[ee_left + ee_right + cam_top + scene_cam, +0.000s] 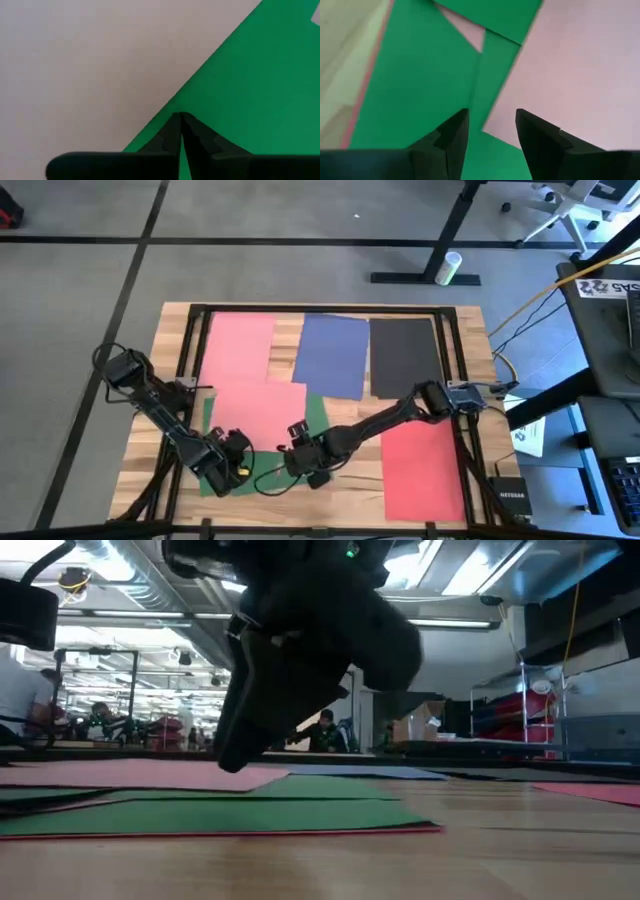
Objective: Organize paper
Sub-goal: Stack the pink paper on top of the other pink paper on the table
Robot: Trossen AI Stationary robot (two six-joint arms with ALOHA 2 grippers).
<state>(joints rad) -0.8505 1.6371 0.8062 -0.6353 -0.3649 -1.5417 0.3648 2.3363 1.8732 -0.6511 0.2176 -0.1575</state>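
I have both arms stretched low over the green sheet (318, 412) at the near edge of the tabletop (290, 330). The left gripper (232, 467) has its fingers pressed together, tips on the green sheet beside a pink sheet (258, 412); whether they pinch paper I cannot tell. The right gripper (300, 458) has its fingers (451, 135) apart, holding nothing, over the pink sheet's corner. Beyond the green sheet lie another pink sheet (238, 345), blue (333, 354) and black (402, 357); red (422, 468) lies beside it. The arms hide much of the green.

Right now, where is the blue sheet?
In the high view the blue sheet lies at the table's far middle, between a pink sheet and the black sheet.
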